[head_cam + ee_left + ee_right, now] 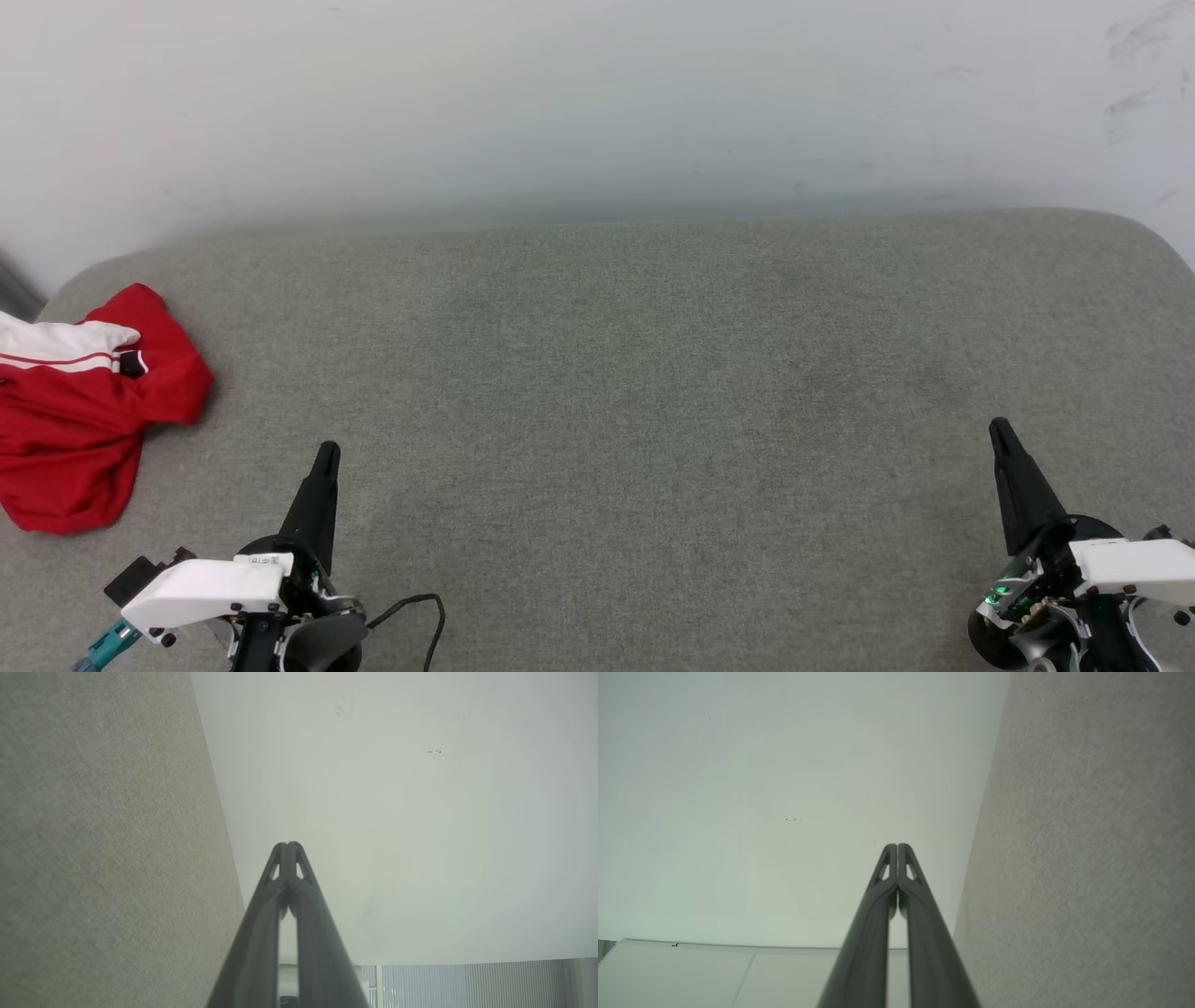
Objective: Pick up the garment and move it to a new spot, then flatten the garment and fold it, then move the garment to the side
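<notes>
Garment (79, 429) lying crumpled at far left edge of grey surface (607, 392), looking light, soft, floppy; pinching its bunched right fold probably working best. Left gripper (326, 457), right gripper (1000, 431) both sitting near, fingers pressed together, empty

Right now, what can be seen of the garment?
The garment is red soft cloth with a white part crossed by a thin red stripe and a small black patch. It lies crumpled at the left end of the grey padded surface, cut by the view's edge. The left gripper is apart from it.
</notes>
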Controlling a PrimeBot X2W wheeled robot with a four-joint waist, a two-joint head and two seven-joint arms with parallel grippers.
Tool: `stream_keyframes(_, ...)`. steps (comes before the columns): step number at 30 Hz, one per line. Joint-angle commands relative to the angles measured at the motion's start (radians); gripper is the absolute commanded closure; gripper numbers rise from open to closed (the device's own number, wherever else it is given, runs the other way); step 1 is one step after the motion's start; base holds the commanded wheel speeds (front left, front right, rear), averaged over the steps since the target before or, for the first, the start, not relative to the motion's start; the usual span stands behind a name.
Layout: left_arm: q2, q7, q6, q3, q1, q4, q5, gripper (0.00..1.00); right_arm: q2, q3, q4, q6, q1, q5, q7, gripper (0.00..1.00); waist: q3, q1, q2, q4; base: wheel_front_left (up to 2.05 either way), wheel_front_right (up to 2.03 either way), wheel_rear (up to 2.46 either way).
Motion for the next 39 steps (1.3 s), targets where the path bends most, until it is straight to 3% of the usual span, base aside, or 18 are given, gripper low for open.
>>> stream_keyframes(1, -0.001, 0.005, -0.003, 0.003, -0.010, 0.001, 0.003, 1.00, 0.003, -0.001, 0.001, 0.000, -0.012, -0.006, 0.002, 1.00, 0.000, 0.0000, 0.0000, 0.000, 0.00, 0.00, 0.00)
stream_keyframes(39, -0.001, 0.005, -0.003, 0.003, -0.010, 0.001, 0.003, 1.00, 0.003, -0.001, 0.001, 0.000, -0.012, -0.006, 0.002, 1.00, 0.000, 0.0000, 0.0000, 0.000, 0.00, 0.00, 0.00)
